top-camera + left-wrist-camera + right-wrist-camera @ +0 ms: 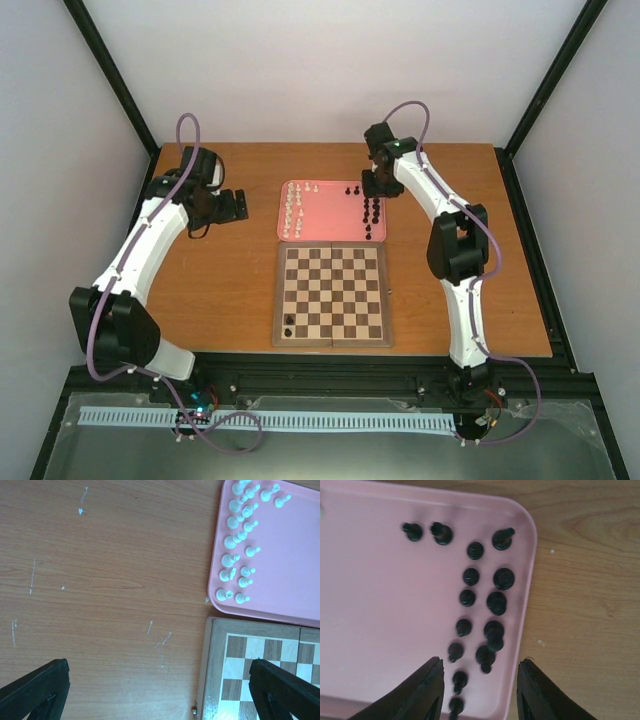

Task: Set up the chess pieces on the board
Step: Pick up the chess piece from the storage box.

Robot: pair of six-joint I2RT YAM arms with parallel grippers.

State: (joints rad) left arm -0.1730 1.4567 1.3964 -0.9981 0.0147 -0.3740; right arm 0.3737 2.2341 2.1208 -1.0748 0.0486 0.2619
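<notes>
The table (pixel 110 580) has a matt wood-grain surface, smooth but marked with pale scuffs and scratches. The tray (pixel 380 630) looks like smooth pink plastic with a dull sheen, and the board (pixel 215 655) is wood with a faint gloss. The black chess pieces (pixel 503 578) look shiny, and the cream-white chess pieces (pixel 231 560) look smooth and matt.

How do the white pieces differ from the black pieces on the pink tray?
The white pieces are cream and line the pink tray's left side; the black pieces, dark, line its right side. The right gripper hangs over the black pieces, none over the white pieces. Both form roughly two rows.
</notes>
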